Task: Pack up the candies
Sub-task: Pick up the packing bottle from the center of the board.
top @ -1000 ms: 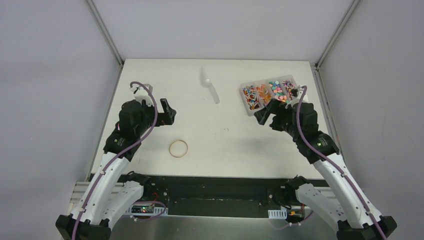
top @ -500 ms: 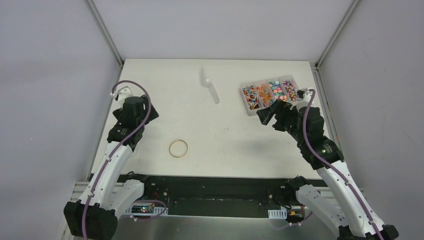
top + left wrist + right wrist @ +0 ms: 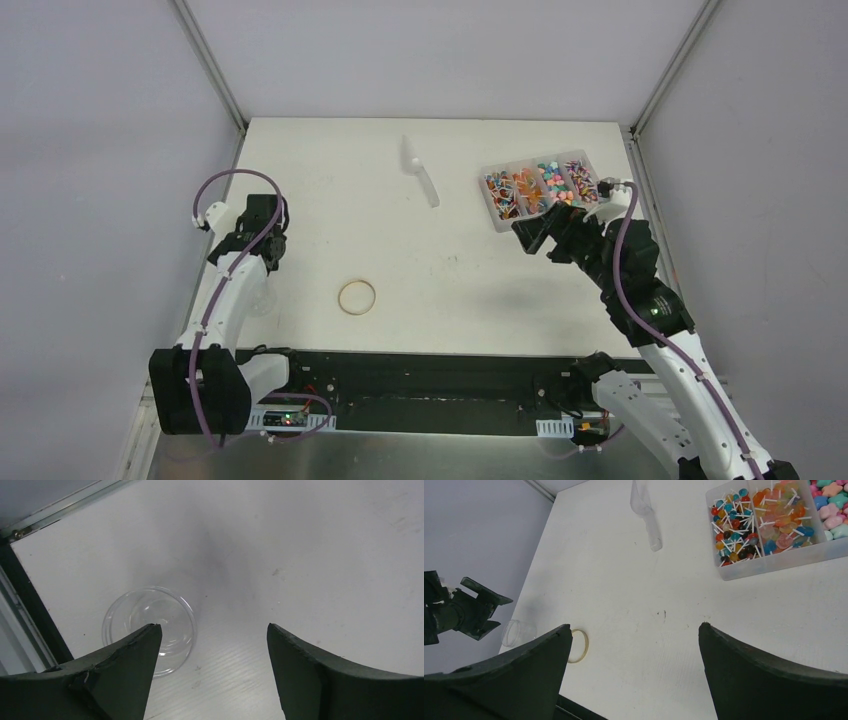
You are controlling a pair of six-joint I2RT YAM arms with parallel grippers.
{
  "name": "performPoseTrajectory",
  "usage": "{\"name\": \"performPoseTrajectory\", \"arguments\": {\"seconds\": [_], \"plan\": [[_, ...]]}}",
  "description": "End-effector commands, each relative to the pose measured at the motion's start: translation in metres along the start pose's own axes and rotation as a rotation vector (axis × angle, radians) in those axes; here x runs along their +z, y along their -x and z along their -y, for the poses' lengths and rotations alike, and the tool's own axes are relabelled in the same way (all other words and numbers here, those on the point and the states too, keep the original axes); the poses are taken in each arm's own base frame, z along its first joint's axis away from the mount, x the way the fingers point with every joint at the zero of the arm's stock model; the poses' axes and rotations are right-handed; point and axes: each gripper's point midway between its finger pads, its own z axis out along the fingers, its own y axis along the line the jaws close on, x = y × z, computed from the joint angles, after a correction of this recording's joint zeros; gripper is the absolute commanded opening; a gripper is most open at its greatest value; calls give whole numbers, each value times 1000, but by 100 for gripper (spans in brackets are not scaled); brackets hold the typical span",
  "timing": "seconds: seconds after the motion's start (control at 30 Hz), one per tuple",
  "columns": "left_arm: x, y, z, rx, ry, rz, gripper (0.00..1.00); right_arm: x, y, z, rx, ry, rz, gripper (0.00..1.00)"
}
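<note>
candies (image 3: 548,183): sorted in a divided tray (image 3: 774,562) near the counter's far right corner; the tray's long axis runs left-right, its right end slightly farther back.
left jaws: released, empty, over a clear cup (image 3: 145,610) by the left edge.
right jaws: released, empty, just nearside of the tray.

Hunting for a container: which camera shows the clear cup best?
Left wrist: the clear cup is close, rim plain, partly behind a finger. Right wrist shows it small and distant; top external barely shows it.
</note>
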Motion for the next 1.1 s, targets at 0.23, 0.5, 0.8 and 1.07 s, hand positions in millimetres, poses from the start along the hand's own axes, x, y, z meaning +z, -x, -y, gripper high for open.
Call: {"name": "performPoseTrajectory", "arguments": {"seconds": [0.23, 0.5, 0.8, 1.07], "plan": [[16, 4, -44, -125, 211, 22, 72, -2, 15, -23, -32, 103, 35, 100], [27, -23, -37, -122, 219, -102, 62, -3, 12, -23, -19, 105, 28, 100], [35, -42, -33, -109, 222, -172, 48, -8, 19, -27, -21, 115, 46, 100], [26, -14, -26, -72, 163, -98, 0, -11, 21, -30, -19, 129, 57, 100]]}}
